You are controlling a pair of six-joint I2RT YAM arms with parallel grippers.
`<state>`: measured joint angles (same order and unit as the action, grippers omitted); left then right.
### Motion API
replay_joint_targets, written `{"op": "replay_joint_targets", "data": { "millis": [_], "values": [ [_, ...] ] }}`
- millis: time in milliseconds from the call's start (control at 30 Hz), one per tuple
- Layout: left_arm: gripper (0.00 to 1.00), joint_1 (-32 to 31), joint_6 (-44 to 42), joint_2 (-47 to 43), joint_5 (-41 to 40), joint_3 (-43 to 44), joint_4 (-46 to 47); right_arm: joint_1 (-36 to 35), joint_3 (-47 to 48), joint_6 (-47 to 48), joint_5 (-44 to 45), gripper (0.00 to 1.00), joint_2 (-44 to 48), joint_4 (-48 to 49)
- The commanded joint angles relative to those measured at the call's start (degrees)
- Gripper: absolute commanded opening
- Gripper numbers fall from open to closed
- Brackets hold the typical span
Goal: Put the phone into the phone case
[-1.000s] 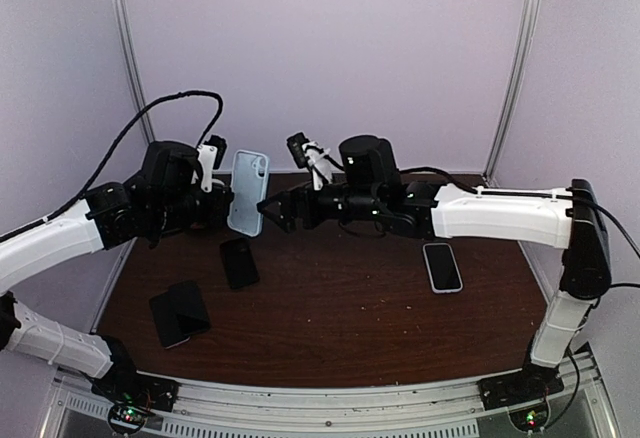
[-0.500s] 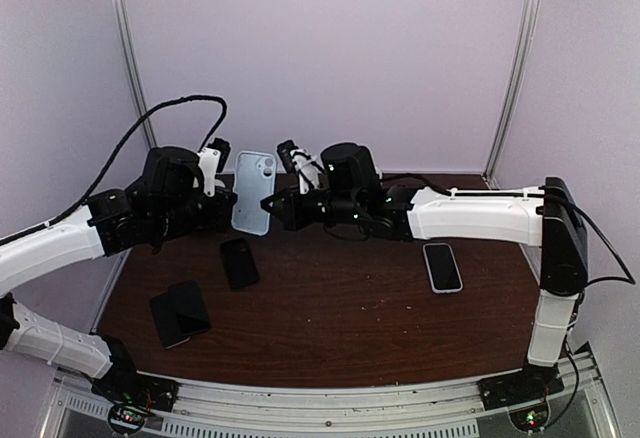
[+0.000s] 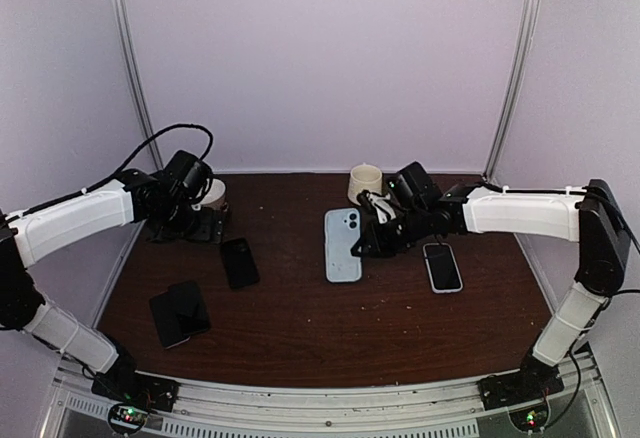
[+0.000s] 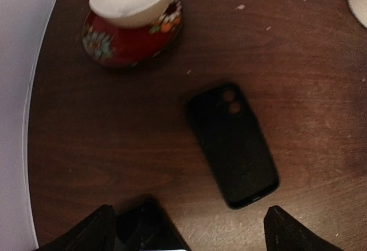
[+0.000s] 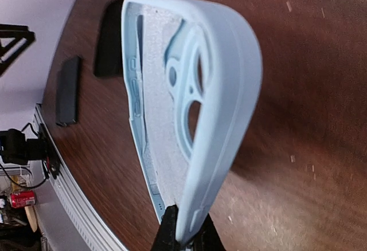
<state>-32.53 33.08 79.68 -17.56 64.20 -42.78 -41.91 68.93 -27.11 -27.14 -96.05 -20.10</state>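
Note:
My right gripper is shut on one long edge of the light-blue phone case, which hangs low over the middle of the table. In the right wrist view the phone case is tilted on its side with its hollow inside showing, pinched at my right gripper. The phone, white-rimmed with a dark screen, lies flat to the right of the case. My left gripper is open at the back left, holding nothing. In its wrist view my left gripper hovers near a black phone-shaped slab.
The black slab lies left of centre, and a black flat object lies at the front left. A white bowl on a red flowered dish stands at the back left. A cream cup stands at the back, close behind the right arm.
The case went from the left gripper to the right one. The left gripper opened and drew back left. The right arm carried the case right and down over the table's middle.

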Motion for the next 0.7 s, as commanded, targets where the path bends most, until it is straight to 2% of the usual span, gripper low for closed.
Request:
{"op": "replay_joint_targets", "data": {
  "millis": [0,200,433,567,667],
  "values": [
    [0.97,3.8,7.6,0.16,6.75,-4.04,-6.4,2.07,-9.87,-4.84,-8.42,0.01,2.36,-4.12],
    [0.98,7.07,10.7,0.91,8.97,-7.67,-8.61,4.62,-14.76,-3.39,-7.19,0.13,2.42,-6.49],
    [0.97,12.15,13.02,1.16,15.37,-12.64,-8.15,5.09,-8.15,3.21,8.59,0.47,2.57,-21.17],
    [0.98,12.57,14.43,2.58,13.71,-13.38,-10.32,3.59,-4.88,3.9,15.87,0.59,3.67,-24.96],
    [0.97,12.58,15.01,3.95,15.04,-14.0,-10.06,1.27,-2.39,3.93,20.22,0.62,3.77,-26.51]
  ]
}}
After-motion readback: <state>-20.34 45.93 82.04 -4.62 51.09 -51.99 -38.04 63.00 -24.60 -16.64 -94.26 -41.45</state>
